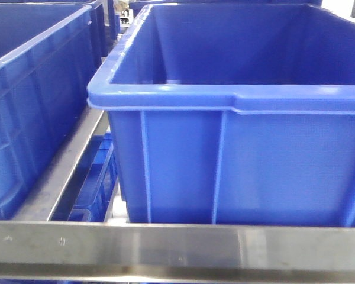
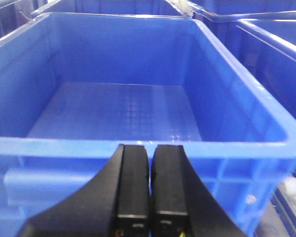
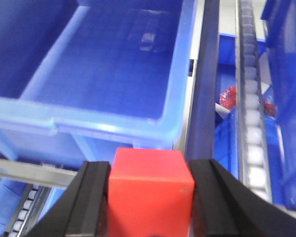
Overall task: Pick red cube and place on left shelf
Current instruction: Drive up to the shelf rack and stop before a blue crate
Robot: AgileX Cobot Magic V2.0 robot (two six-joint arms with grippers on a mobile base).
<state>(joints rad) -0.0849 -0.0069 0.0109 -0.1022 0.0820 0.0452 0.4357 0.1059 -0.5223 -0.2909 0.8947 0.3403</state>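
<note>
The red cube (image 3: pixel 150 192) is gripped between the right fingers (image 3: pixel 93 195), just in front of the near rim of a blue crate (image 3: pixel 108 126) that sits on the left shelf (image 3: pixel 34 170). The left fingers (image 2: pixel 134 182) are clenched together on nothing, also facing a crate's near wall.
</note>
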